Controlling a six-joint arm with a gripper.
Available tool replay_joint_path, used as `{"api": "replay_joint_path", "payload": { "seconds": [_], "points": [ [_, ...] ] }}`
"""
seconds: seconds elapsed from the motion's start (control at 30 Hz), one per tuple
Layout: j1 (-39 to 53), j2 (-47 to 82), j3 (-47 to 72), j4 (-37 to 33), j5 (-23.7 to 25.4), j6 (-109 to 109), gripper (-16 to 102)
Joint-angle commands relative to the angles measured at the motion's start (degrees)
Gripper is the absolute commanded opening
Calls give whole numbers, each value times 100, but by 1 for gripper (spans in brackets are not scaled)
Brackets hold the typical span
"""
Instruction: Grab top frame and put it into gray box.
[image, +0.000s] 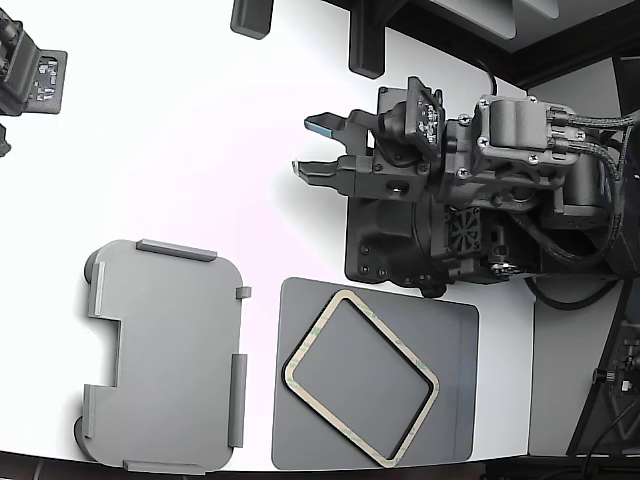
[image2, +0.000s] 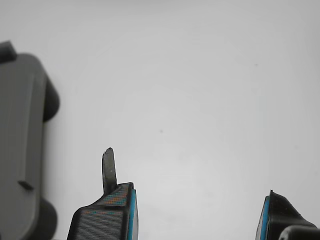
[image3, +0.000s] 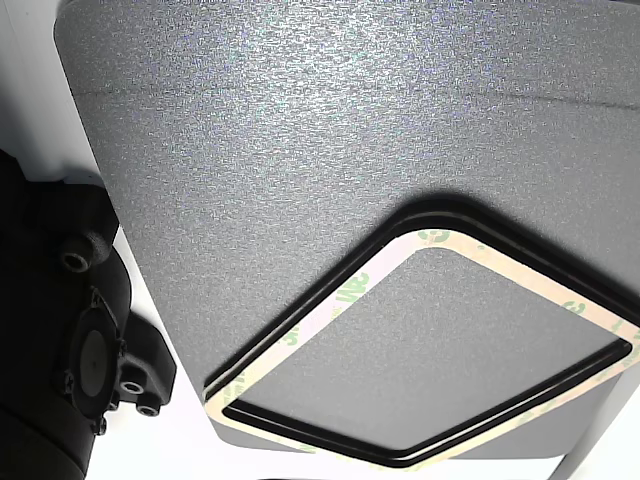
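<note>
A: Surface first. White tabletop (image: 200, 130), bare under the arm; the parts sit along its lower edge in the exterior view.

B: Arm next. Dark arm body (image: 470, 190) takes up the exterior view's right half, well above the parts.

A: Largest loose item?

B: Dark gray flat mat (image: 440, 340), lower centre-right in the exterior view, lying flat on the tabletop. Grainy texture in the other view (image3: 300, 140).

A: Gray box?

B: The gray box (image: 165, 355) is at the exterior view's lower left, just beside the mat but apart from it. Light gray, raised tabs on its edges, stepped notch on the side toward the exterior view's left. Nothing in it. One edge of it shows in the wrist view (image2: 20, 145).

A: Top frame?

B: The top frame (image: 318, 335) lies flat on the mat, turned at an angle to the mat's edges. Tan rim with faint green marks, mat visible through the hollow middle. The other view (image3: 330, 305) shows a dark border on the rim's inner side.

A: End effector?

B: The end effector (image: 318, 147) points toward the exterior view's left, over bare tabletop, well apart from frame and box. Jaws spread, nothing between them. The wrist view (image2: 197, 212) confirms this: blue-edged fingertips (image2: 131, 212) wide apart, only white surface beyond.
</note>
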Motion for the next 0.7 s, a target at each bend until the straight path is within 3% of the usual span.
{"api": "replay_joint_path", "payload": {
  "seconds": [0.0,0.3,0.43,0.57,0.67],
  "points": [
    [-62,123,-132,-26,316,202,98],
    [-44,-167,-501,-26,290,176,97],
    [308,-765,-1187,62,519,-18,89],
    [747,-1784,-2320,765,633,-1494,100],
    [1371,-2672,-3331,1494,1204,-2698,100]
  ]
}}
